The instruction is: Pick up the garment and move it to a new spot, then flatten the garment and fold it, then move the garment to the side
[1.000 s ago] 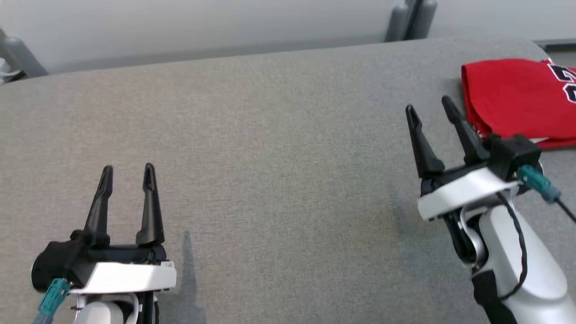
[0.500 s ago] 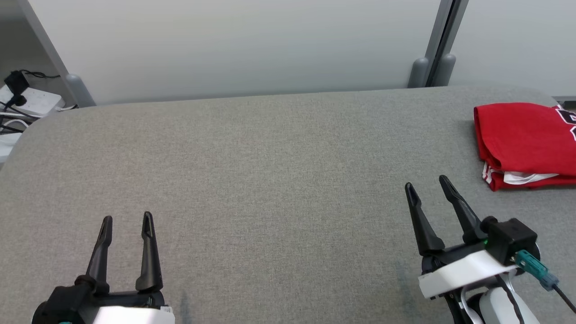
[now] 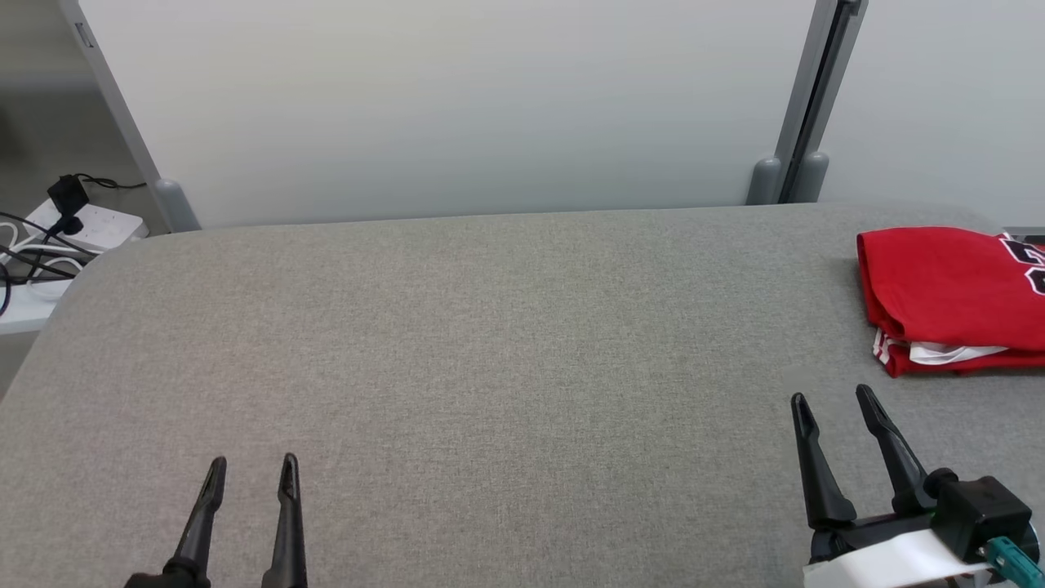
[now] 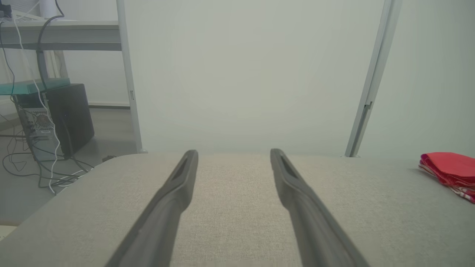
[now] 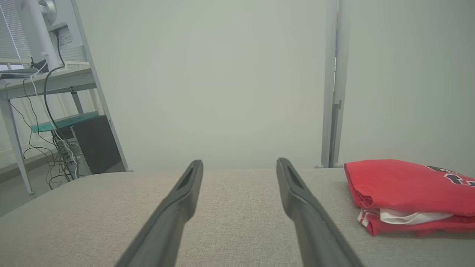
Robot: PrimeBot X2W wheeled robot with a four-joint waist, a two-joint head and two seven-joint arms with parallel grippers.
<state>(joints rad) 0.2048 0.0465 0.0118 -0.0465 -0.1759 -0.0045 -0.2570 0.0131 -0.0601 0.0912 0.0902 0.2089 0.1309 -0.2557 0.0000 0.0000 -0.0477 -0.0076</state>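
Grey woven fabric covers the one tabletop, which spans the head view from edge to edge. One garment lies on it: a folded red jersey, flat at the far right end, near the back edge. White trim shows between its red layers on the near side. Dark lettering edged in white sits on its top face, but the picture's right border cuts it off, so it cannot be read. The jersey's right part is also out of frame.

Two hands are in sight. The left hand is at the lower left, its two dark fingers spread apart with nothing between them; its body is cut off by the bottom edge. The right hand is at the lower right, likewise released and empty, its fingertips just short of the jersey's near edge and not touching it. Only part of its white wrist and a teal connector shows.

Behind the tabletop stand two pale partition panels with one grey post between them. On the floor to the left lies one white power strip with a tangle of cables; their number is hard to make out. The wrist views add one dark computer tower under one desk.
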